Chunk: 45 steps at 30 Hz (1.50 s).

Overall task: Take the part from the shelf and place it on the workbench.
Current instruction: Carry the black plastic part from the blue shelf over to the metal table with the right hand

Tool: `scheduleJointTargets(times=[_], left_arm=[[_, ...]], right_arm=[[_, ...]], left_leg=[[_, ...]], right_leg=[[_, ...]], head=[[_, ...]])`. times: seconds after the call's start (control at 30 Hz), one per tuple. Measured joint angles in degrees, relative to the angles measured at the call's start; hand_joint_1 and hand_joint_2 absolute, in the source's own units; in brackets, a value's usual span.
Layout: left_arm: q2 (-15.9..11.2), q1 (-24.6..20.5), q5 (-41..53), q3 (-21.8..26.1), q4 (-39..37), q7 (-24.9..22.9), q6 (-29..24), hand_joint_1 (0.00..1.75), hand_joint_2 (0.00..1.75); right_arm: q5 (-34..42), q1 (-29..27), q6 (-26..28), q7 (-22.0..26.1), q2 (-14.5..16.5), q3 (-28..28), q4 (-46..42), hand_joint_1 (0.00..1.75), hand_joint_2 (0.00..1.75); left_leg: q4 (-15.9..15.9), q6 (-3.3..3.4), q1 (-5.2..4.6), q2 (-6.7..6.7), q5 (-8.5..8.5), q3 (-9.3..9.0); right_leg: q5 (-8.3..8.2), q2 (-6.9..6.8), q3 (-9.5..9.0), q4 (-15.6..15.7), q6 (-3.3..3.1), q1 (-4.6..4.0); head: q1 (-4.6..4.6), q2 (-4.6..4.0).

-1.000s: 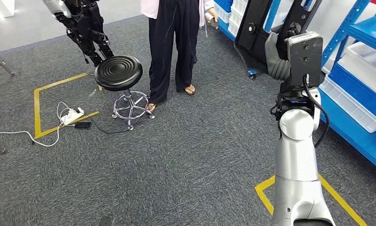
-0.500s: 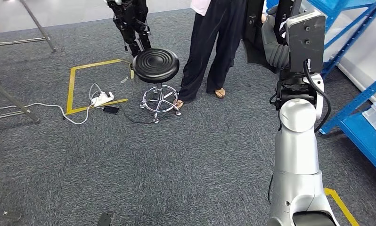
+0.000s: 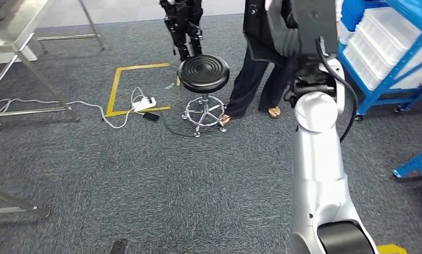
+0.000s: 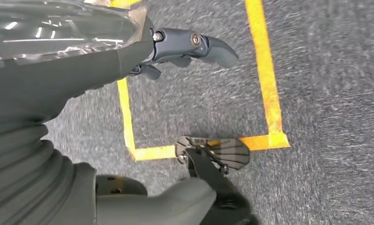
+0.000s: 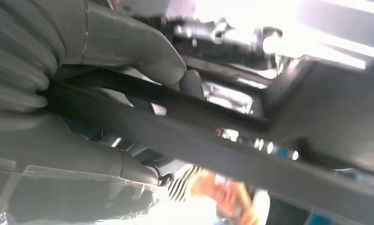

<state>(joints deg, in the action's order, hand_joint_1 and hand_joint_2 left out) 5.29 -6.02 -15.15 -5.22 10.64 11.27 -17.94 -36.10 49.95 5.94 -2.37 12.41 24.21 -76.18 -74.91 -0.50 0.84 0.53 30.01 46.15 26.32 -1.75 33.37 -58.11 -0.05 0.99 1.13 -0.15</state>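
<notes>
The part (image 3: pixel 260 32), a flat black panel, is held up high in front of me in the head view. My right hand (image 3: pixel 289 38) grips its edge at the end of the raised silver arm. In the right wrist view the grey thumb (image 5: pixel 129 44) presses on the dark panel (image 5: pixel 250 140), which runs across the picture. My left hand (image 4: pixel 185 47) hangs over the carpet, fingers apart, holding nothing. A metal workbench (image 3: pixel 10 37) stands at the far left. The blue shelf (image 3: pixel 394 69) with white bins is at the right.
A person in black trousers (image 3: pixel 251 87) stands just behind the part. A black stool (image 3: pixel 204 73) on a chrome base is beside them, with another robot's dark legs (image 3: pixel 183 26) behind. A power strip and cables (image 3: pixel 143 104) lie by yellow floor tape (image 3: pixel 116 90).
My view has swung left: stool, person and shelf all slide right in the picture and the workbench comes in at the left. The right hand keeps holding the part up.
</notes>
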Motion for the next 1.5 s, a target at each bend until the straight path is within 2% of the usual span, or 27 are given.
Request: scheduleJointTargets(times=[0.03, 0.07, 0.13, 0.2, 0.23, 0.3, 0.37, 0.43, 0.5, 0.53, 0.57, 0.63, 0.67, 0.73, 0.8, 0.87, 0.93, 0.97, 1.07, 1.1, 1.17, 1.23, 1.27, 1.33, 1.37, 1.43, 1.5], left_arm=[[0.03, 0.03, 0.02, 0.00, 0.00, -0.01, 0.02, 0.00, 1.75], [0.03, 0.05, 0.03, 0.00, 0.00, -0.02, 0.02, 0.00, 1.75], [0.05, 0.00, 0.07, 0.00, 0.02, -0.02, 0.03, 0.00, 1.75], [0.13, -0.12, 0.08, 0.00, 0.04, 0.01, 0.09, 0.00, 1.75], [0.15, -0.17, 0.08, 0.00, 0.04, 0.02, 0.13, 0.00, 1.75], [0.09, -0.11, 0.02, 0.01, 0.03, -0.01, 0.16, 0.00, 1.75], [-0.07, -0.07, -0.25, 0.15, 0.03, -0.09, 0.07, 0.00, 1.75], [-0.19, -0.13, -0.65, 0.51, 0.03, -0.14, -0.03, 0.00, 1.75], [-0.22, -0.01, -0.98, 0.92, 0.02, -0.11, -0.03, 0.00, 1.75], [-0.24, 0.14, -1.09, 1.08, 0.02, -0.08, -0.02, 0.00, 1.75], [-0.26, 0.30, -1.14, 1.19, 0.02, -0.03, -0.02, 0.00, 1.75], [-0.32, 0.49, -1.11, 1.32, 0.02, 0.09, 0.02, 0.00, 1.75], [-0.34, 0.51, -1.05, 1.33, 0.02, 0.15, 0.07, 0.00, 1.75], [-0.38, 0.58, -0.79, 1.32, 0.02, 0.23, 0.26, 0.00, 1.75], [-0.44, 0.79, -0.53, 1.31, 0.02, 0.25, 0.41, 0.00, 1.75], [-0.51, 0.95, -0.37, 1.31, 0.01, 0.23, 0.45, 0.00, 1.75], [-0.55, 0.88, -0.20, 1.30, 0.00, 0.20, 0.49, 0.00, 1.75], [-0.54, 0.80, -0.12, 1.29, 0.00, 0.19, 0.50, 0.00, 1.75], [-0.51, 0.67, -0.02, 1.28, 0.00, 0.11, 0.48, 0.00, 1.75], [-0.52, 0.67, -0.03, 1.29, 0.00, 0.07, 0.47, 0.00, 1.75], [-0.61, 0.60, -0.03, 1.31, 0.01, 0.02, 0.46, 0.00, 1.75], [-0.56, 0.38, -0.04, 1.31, 0.02, 0.01, 0.45, 0.00, 1.75], [-0.52, 0.27, -0.07, 1.32, 0.02, 0.01, 0.43, 0.00, 1.75], [-0.50, 0.17, -0.15, 1.35, 0.01, 0.01, 0.35, 0.00, 1.75], [-0.52, 0.21, -0.20, 1.38, 0.01, 0.03, 0.30, 0.00, 1.75], [-0.61, 0.15, -0.26, 1.45, 0.01, 0.08, 0.11, 0.00, 1.75], [-0.66, -0.04, -0.25, 1.60, 0.02, 0.14, -0.01, 0.00, 1.75]], right_arm=[[-0.38, 0.47, -0.06, -0.39, 0.46, 0.31, 0.82, 1.75, 1.75], [-0.64, 0.76, -0.08, -0.60, 0.89, 0.53, 1.51, 1.75, 1.75], [-0.92, 1.28, -0.07, -0.80, 1.55, 0.76, 2.59, 1.75, 1.75], [-1.26, 2.09, -0.08, -0.97, 1.90, 0.93, 3.49, 1.75, 1.75], [-1.59, 2.54, -0.14, -1.21, 1.99, 1.05, 4.03, 1.75, 1.75], [-2.46, 3.41, -0.33, -1.92, 2.23, 1.27, 5.26, 1.75, 1.75], [-3.21, 4.30, -0.50, -2.42, 2.43, 1.31, 6.90, 1.75, 1.75], [-3.61, 5.13, -0.55, -2.41, 2.31, 1.28, 8.92, 1.75, 1.75], [-3.74, 5.49, -0.54, -2.29, 2.03, 1.15, 10.83, 1.75, 1.75], [-3.80, 5.52, -0.52, -2.23, 1.92, 1.05, 11.70, 1.75, 1.75], [-3.86, 5.58, -0.50, -2.17, 1.83, 0.95, 12.41, 1.75, 1.75], [-3.93, 5.91, -0.44, -2.05, 1.74, 0.70, 13.49, 1.75, 1.75], [-3.96, 6.17, -0.40, -1.98, 1.66, 0.56, 13.91, 1.75, 1.75], [-3.98, 6.54, -0.35, -1.88, 1.50, 0.23, 14.66, 1.75, 1.75], [-4.00, 6.62, -0.29, -1.82, 1.41, -0.10, 15.20, 1.75, 1.75], [-3.96, 6.64, -0.17, -1.67, 1.49, -0.36, 15.51, 1.75, 1.75], [-3.87, 6.67, -0.07, -1.37, 1.55, -0.52, 15.68, 1.75, 1.75], [-3.84, 6.66, -0.04, -1.20, 1.52, -0.61, 15.79, 1.75, 1.75], [-4.01, 6.42, -0.01, -0.81, 1.62, -0.84, 16.47, 1.75, 1.75], [-4.13, 6.34, 0.03, -0.65, 1.74, -0.89, 16.79, 1.75, 1.75], [-4.31, 6.29, 0.12, -0.29, 2.06, -0.98, 17.32, 1.75, 1.75], [-4.40, 6.41, 0.16, -0.05, 2.34, -1.09, 17.72, 1.75, 1.75], [-4.45, 6.50, 0.18, 0.01, 2.47, -1.14, 17.91, 1.75, 1.75], [-4.63, 6.75, 0.21, -0.02, 2.74, -1.24, 18.29, 1.75, 1.75], [-4.82, 6.94, 0.24, -0.11, 2.91, -1.27, 18.46, 1.75, 1.75], [-5.32, 7.55, 0.30, -0.36, 3.15, -1.32, 18.81, 1.75, 1.75], [-5.68, 8.14, 0.30, -0.63, 3.10, -1.46, 19.28, 1.75, 1.75]], left_leg=[[-0.31, -0.14, 0.18, -0.17, -0.41, 0.24], [1.71, -0.25, 0.34, -0.50, -1.77, -0.79], [9.68, -0.36, 0.35, -2.78, -5.12, -5.20], [14.86, -0.03, 0.04, -4.44, -6.62, -8.04], [15.41, 0.24, -0.22, -4.33, -6.57, -8.24], [15.69, 1.04, -0.42, -2.82, -6.70, -8.31], [16.11, 1.90, -0.36, -1.48, -6.90, -8.70], [16.25, 2.52, -0.26, -0.14, -7.03, -8.86], [16.23, 2.72, -0.27, 1.56, -7.04, -8.86], [16.22, 2.72, -0.28, 2.50, -7.04, -8.87], [16.20, 2.70, -0.27, 3.45, -7.05, -8.89], [16.12, 2.58, -0.25, 5.23, -7.07, -8.90], [16.05, 2.38, -0.29, 6.03, -7.06, -8.81], [16.04, 1.77, -0.24, 7.22, -7.15, -8.54], [16.16, 1.04, 0.01, 7.87, -7.27, -8.23], [14.67, 0.53, -0.03, 5.52, -6.21, -7.41], [10.59, 0.23, -0.17, 1.83, -3.76, -5.61], [7.57, 0.08, -0.10, 0.82, -2.25, -4.19], [0.34, -0.33, 0.20, -0.10, 0.02, -0.54], [1.13, -0.43, 0.31, -0.35, -0.87, -0.89], [8.31, -0.49, 0.40, -2.14, -4.31, -4.60], [14.44, -0.12, 0.14, -4.10, -6.39, -7.89], [15.57, 0.17, -0.05, -4.35, -6.57, -8.46], [15.73, 0.90, -0.37, -2.93, -6.62, -8.45], [15.90, 1.26, -0.37, -2.22, -6.71, -8.58], [16.23, 2.11, -0.17, -0.93, -6.99, -8.87], [16.29, 2.57, -0.08, 0.45, -7.09, -8.90]], right_leg=[[0.10, -0.81, -0.07, -0.01, -0.06, -0.09], [0.21, -1.57, -0.17, -0.02, -0.06, -0.14], [0.63, -2.93, -0.41, -0.12, 0.30, -0.39], [1.09, -4.08, -0.62, -0.24, 0.95, -0.84], [1.27, -4.62, -0.73, -0.26, 1.26, -1.06], [1.65, -5.46, -0.94, -0.30, 1.87, -1.02], [3.02, -3.44, -0.01, -2.59, 2.18, -0.65], [5.72, 0.01, 3.37, -9.36, 1.95, -0.32], [7.53, 1.38, 7.27, -16.20, 2.03, -0.27], [7.20, 1.55, 8.04, -17.00, 2.34, -0.28], [5.93, 1.74, 7.63, -15.36, 2.78, -0.24], [2.28, 3.21, 4.46, -7.43, 3.55, 0.12], [0.93, 4.08, 2.82, -3.88, 3.59, 0.24], [0.01, 4.89, 1.38, -0.82, 3.09, 0.19], [-0.23, 3.71, 1.09, -0.59, 2.21, 0.09], [-0.50, 2.58, 0.77, -0.17, 1.15, 0.31], [-0.53, 1.65, 0.58, 0.06, 0.41, 0.27], [-0.45, 1.15, 0.52, 0.05, 0.21, 0.13], [-0.24, -0.73, 0.45, 0.04, -0.03, -0.16], [-0.18, -1.42, 0.43, 0.03, -0.05, -0.20], [0.07, -2.65, 0.25, -0.01, 0.16, -0.30], [0.44, -3.69, 0.02, -0.04, 0.69, -0.79], [0.60, -4.21, -0.14, -0.03, 0.96, -1.09], [0.88, -5.26, -0.47, 0.03, 1.52, -1.32], [1.21, -4.85, -0.43, -0.27, 1.81, -1.21], [2.99, -1.96, 1.16, -3.65, 2.02, -0.79], [5.92, 0.90, 4.96, -11.22, 1.83, -0.49]], head=[[0.01, 0.00], [0.02, 0.00], [0.03, 0.00], [-0.19, 0.00], [-0.34, 0.00], [-0.56, 0.00], [-0.57, 0.00], [-0.68, 0.00], [-0.79, 0.00], [-0.81, 0.00], [-0.82, 0.00], [-0.85, 0.00], [-0.84, 0.00], [-0.80, 0.00], [-0.76, 0.00], [-0.66, 0.00], [-0.48, 0.00], [-0.44, 0.00], [-0.45, 0.00], [-0.45, 0.00], [-0.43, 0.00], [-0.56, 0.00], [-0.68, 0.00], [-0.87, 0.00], [-0.90, 0.00], [-0.92, 0.00], [-1.01, 0.00]])
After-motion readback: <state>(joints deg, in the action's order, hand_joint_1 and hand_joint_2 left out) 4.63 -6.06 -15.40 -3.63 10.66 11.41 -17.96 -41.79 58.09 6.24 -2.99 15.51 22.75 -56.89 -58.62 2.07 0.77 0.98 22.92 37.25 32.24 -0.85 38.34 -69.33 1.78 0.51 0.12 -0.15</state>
